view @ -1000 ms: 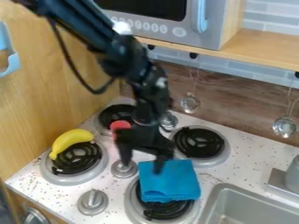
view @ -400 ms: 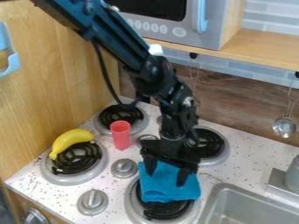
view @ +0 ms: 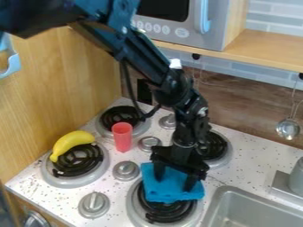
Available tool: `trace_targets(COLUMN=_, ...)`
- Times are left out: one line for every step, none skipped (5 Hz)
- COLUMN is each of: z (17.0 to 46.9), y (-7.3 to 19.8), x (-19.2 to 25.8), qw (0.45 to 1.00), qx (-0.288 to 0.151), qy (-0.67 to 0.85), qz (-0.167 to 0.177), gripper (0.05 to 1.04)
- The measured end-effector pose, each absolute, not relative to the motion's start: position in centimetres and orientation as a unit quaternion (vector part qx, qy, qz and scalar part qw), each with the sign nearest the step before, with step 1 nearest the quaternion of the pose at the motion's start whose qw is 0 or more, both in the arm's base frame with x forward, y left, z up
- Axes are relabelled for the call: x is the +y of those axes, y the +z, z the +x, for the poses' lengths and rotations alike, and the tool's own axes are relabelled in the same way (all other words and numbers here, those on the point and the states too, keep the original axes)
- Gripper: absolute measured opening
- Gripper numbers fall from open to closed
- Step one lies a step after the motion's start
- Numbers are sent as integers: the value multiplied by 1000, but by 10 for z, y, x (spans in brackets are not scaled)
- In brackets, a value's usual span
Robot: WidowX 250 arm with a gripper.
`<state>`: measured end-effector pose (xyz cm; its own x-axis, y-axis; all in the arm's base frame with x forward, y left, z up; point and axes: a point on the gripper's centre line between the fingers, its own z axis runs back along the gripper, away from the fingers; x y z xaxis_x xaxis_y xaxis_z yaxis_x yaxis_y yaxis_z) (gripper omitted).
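The end effector (view: 174,176) hangs over the folded blue cloth (view: 172,194), its two fingers spread, one toward each side of the cloth. The cloth lies partly on the near right burner (view: 135,205), toward the surface's (view: 239,174) near edge and close to the sink's (view: 223,191) upper-left corner. For a sound grip, the fingertips should go low enough to gather a ridge of fabric between them; closing too high would likely skim the top layer or catch only one fold. Pressing hard could jam the tips against the coil beneath. As cloth is limp, a central pinch and a slow, straight lift should limit sagging, unfolding or snagging on the burner.
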<state>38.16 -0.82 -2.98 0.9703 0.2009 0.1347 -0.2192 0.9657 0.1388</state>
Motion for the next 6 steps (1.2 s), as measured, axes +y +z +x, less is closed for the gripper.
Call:
trace_targets(z=395, y=-31, x=-10, qw=989, qx=-63, qy=110, qz=76, gripper=1005)
trace_targets(z=408, y=-38, x=-20, qw=989, qx=-62, qy=109, qz=75, gripper=1005)
trace_targets(z=418, y=-44, x=-35, qw=991, qx=-63, qy=98, qz=68, gripper=1004)
trace_targets(z=418, y=-44, x=-50, qw=993, qx=-60, qy=78, qz=58, gripper=1004)
trace_targets(z=412, y=-45, x=-60, qw=994, qx=-66, qy=63, qz=56, gripper=1004)
trace_targets(z=400, y=-47, x=-63, qw=995, qx=-61, qy=44, qz=60, gripper=1004)
